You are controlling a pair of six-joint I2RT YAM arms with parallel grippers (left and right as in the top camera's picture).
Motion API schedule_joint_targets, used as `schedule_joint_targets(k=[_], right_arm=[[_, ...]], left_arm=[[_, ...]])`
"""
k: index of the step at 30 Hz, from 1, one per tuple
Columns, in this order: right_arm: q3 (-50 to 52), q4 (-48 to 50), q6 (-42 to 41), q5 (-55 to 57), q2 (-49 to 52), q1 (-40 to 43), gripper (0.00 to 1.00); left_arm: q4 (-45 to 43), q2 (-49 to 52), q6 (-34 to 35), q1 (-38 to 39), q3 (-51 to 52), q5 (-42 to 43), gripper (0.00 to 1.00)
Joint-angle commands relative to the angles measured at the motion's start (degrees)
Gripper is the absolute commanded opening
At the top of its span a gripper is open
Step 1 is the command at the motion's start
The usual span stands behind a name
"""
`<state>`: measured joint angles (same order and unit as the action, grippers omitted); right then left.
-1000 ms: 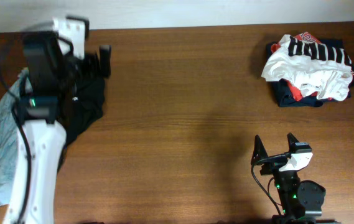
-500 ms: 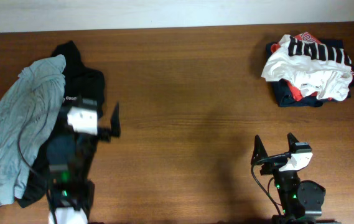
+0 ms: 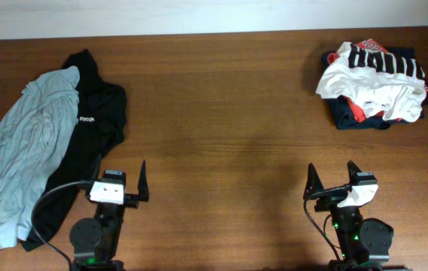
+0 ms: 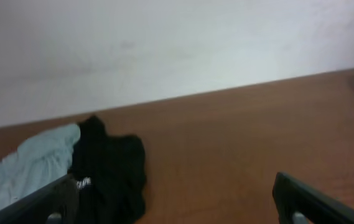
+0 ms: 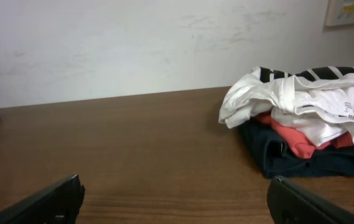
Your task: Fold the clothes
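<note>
Two heaps of clothes lie well apart on the brown table (image 3: 221, 113), with bare wood between them. At the left, a pale grey-green shirt (image 3: 25, 150) stretches crumpled from the far edge down toward the near left corner. A black garment (image 3: 101, 113) runs the same way beside it and partly beneath it. Far right sits a bundled pile (image 3: 371, 83) of mixed clothes. The left gripper (image 3: 116, 182) hovers by the black garment's near end, fingers spread and empty. The right gripper (image 3: 332, 177) waits near the front edge, also spread wide, grasping nothing. Overhead alone shows the shirt's whole length. The left wrist view catches only the far ends of the two garments. The right wrist view reveals the pile's layers: navy underneath, red between, white on top with a striped piece behind.
</note>
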<state>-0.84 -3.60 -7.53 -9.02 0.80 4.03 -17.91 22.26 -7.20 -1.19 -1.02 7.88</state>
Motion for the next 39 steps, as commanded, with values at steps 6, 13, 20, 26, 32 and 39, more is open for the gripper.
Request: schedule_joint_targets(k=[6,13,20,26,32,39], right_arm=[[0.52,0.00,-0.28,0.70,-0.61,0.11,0.99],[0.52,0.00,-0.28,0.68,-0.61,0.11,0.99],[0.52,0.00,-0.28,0.70,-0.61,0.11,0.99],[0.52,0.00,-0.28,0.70,-0.61,0.11,0.99],[0.52,0.00,-0.28,0.70,-0.61,0.11,0.99],[0.52,0.00,-0.28,0.70,-0.61,0.11,0.99]], left_arm=[[10.36,-9.49,0.28,-0.35,0.50,-3.32,0.99],[22.69,-15.50,0.33,-0.35,0.50,-4.72,0.99],[22.27,-17.25,4.20,-0.35,0.50,-4.07,0.99],[22.27,-20.76,4.17,-0.35,0.50,-4.28,0.99],[22.25,-21.99,4.17,-0.35,0.50,-4.28,0.99],[22.25,-21.99,4.20,-0.35,0.50,-4.28,0.99]])
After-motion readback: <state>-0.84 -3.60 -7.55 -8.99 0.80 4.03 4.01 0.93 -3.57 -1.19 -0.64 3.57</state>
